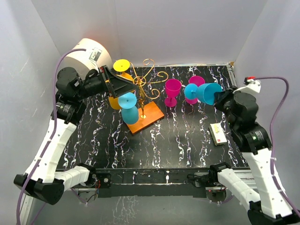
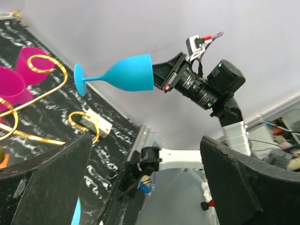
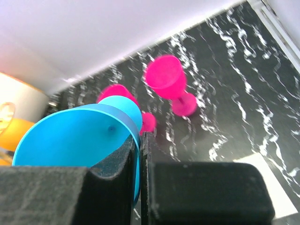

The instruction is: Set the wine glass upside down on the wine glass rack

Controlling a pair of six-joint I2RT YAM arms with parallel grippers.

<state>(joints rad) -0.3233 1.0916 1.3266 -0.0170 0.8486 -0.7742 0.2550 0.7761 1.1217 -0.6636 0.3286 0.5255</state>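
Top external view: six glasses are showing, two blue, two magenta, two yellow. The right gripper is clamping a blue wine glass by its rim, sideways, right of centre. The wine glass rack, centre left, is carrying the other blue glass and the two yellow ones, feet up. The left gripper is hovering beside it, fingers spread. A black marbled table and white walls are enclosing everything.

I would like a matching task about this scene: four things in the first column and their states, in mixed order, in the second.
1. blue glass in the right hand
2. second blue glass at the rack
3. magenta glass nearest the rack
4. left hand

A. upright on the table
B. open, holding nothing
C. upside down
D. tipped sideways, off the table

Pairs: 1-D, 2-C, 3-A, 4-B
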